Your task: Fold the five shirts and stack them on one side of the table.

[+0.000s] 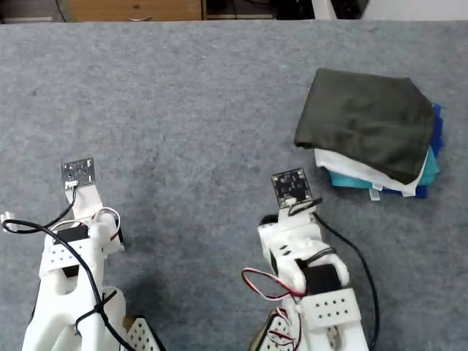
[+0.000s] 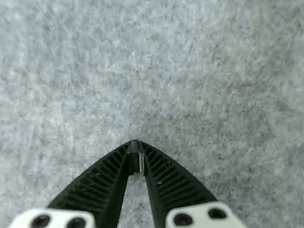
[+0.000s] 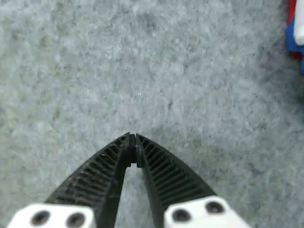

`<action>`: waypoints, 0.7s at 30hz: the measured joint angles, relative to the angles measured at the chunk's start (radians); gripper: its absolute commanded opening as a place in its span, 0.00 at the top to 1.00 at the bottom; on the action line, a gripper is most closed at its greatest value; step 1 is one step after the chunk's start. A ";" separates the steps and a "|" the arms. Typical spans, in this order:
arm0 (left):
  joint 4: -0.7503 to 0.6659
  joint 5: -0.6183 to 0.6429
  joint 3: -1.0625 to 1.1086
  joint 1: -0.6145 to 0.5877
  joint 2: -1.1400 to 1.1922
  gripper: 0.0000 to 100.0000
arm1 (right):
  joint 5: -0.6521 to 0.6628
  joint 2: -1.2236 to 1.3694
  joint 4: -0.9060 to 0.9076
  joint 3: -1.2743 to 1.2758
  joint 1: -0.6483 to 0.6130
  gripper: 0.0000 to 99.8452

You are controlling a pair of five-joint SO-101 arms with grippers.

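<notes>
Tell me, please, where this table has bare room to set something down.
The grey table is bare from the left gripper across to the right gripper and beyond the left one. It is crowded only at the stack of folded shirts.

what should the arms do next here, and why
Likely no more than leave both arms parked: the stack of folded cloth shirts, dark olive shirt on top, already sits at one side of the grey felt table, and the left tool and right tool are shut on nothing over bare felt.
</notes>
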 measured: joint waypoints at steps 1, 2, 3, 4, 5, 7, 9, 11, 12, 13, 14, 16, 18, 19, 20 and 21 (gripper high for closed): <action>-0.005 0.000 0.006 0.000 -0.002 0.98 | 0.000 -0.034 0.015 0.005 -0.002 1.00; -0.005 0.000 0.008 0.000 -0.003 0.98 | 0.000 -0.055 0.032 0.005 -0.002 1.00; -0.005 0.000 0.008 0.000 -0.003 0.98 | 0.002 -0.087 0.054 0.006 -0.002 1.00; -0.005 0.000 0.008 0.000 -0.003 0.98 | 0.002 -0.117 0.081 0.006 0.000 1.00; -0.005 0.000 0.011 0.000 -0.005 0.98 | 0.002 -0.138 0.114 0.006 0.000 1.00; -0.005 0.000 0.011 0.000 -0.005 0.98 | 0.003 -0.180 0.184 0.005 -0.002 1.00; -0.005 0.000 0.011 0.000 -0.005 0.98 | 0.003 -0.216 0.258 0.003 -0.002 1.00; -0.006 0.000 0.011 0.000 -0.003 0.98 | 0.003 -0.245 0.322 0.003 -0.002 1.00; -0.006 0.000 0.015 0.000 -0.005 0.98 | 0.003 -0.252 0.347 0.003 -0.002 1.00; -0.006 0.000 0.023 0.000 -0.011 0.98 | 0.003 -0.253 0.368 0.003 -0.002 1.00; -0.006 0.000 0.029 0.000 -0.011 0.98 | 0.003 -0.253 0.384 0.003 -0.002 1.00; -0.006 0.000 0.031 0.000 -0.011 0.98 | 0.003 -0.253 0.399 0.003 -0.002 1.00; -0.006 0.000 0.031 0.000 -0.011 0.98 | 0.003 -0.253 0.407 0.003 -0.002 1.00; -0.006 0.000 0.031 0.000 -0.011 0.98 | 0.003 -0.253 0.407 0.003 -0.002 1.00; -0.006 0.000 0.031 0.000 -0.011 0.98 | 0.003 -0.253 0.407 0.003 -0.002 1.00; -0.006 0.000 0.031 0.000 -0.011 0.98 | 0.003 -0.253 0.407 0.003 -0.002 1.00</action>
